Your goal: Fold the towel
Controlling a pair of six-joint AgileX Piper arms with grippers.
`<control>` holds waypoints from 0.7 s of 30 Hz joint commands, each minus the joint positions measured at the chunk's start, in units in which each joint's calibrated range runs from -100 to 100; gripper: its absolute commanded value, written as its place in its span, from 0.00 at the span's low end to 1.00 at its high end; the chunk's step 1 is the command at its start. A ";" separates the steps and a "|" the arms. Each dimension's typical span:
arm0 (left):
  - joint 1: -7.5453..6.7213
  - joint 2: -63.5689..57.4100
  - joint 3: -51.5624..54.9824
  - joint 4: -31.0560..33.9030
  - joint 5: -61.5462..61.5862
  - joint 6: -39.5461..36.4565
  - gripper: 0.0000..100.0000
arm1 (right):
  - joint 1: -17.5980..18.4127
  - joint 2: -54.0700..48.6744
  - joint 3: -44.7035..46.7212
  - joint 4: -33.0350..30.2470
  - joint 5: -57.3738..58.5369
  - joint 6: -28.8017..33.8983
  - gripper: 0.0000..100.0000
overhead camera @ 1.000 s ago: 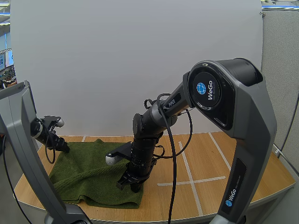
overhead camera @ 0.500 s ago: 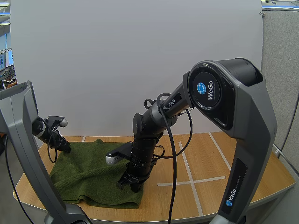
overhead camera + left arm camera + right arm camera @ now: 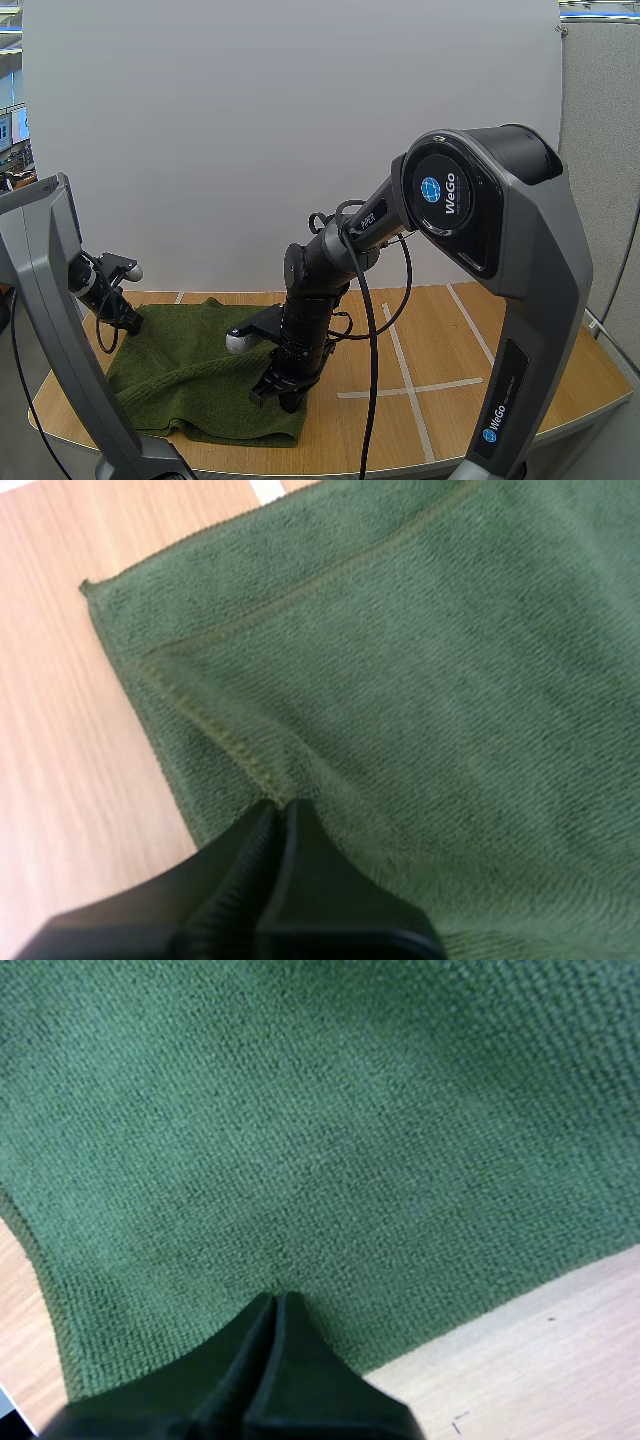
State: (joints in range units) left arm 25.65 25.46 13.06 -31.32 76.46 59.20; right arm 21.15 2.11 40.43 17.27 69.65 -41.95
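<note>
The left end effector is closed, its two black fingers drawn together into a wedge whose tips pinch the stitched hem of a dark green terry towel. That hem belongs to an upper layer of cloth, whose corner lies just inside the corner of the layer beneath it. Beside that corner is the bare light wooden surface.

The right end effector is also closed, fingers together with nothing between them. Its tip is pressed onto flat green pile close to the towel's edge, where the wood begins.

From the high camera, the left end effector sits at the towel's far left corner. The right one points straight down onto the towel's near right part, well apart from the left.

The towel lies on the left half of the surface, rumpled along its near edge. White tape lines cross the bare wood to its right.
</note>
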 commanded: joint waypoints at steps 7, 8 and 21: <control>-0.08 -0.18 -6.67 2.93 -0.41 -2.54 0.00 | -0.27 -0.93 0.18 -0.41 1.01 0.24 0.00; -0.08 -0.18 -6.96 2.93 0.46 -2.54 0.00 | -0.27 -0.93 0.18 -0.41 1.20 0.23 0.00; -0.08 -0.09 -6.96 4.11 -1.58 -2.54 0.00 | -0.27 -0.93 0.18 -0.41 1.79 0.23 0.00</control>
State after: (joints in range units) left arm 25.65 25.46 6.64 -27.11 76.31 57.13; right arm 21.15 2.11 40.43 17.16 70.18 -41.84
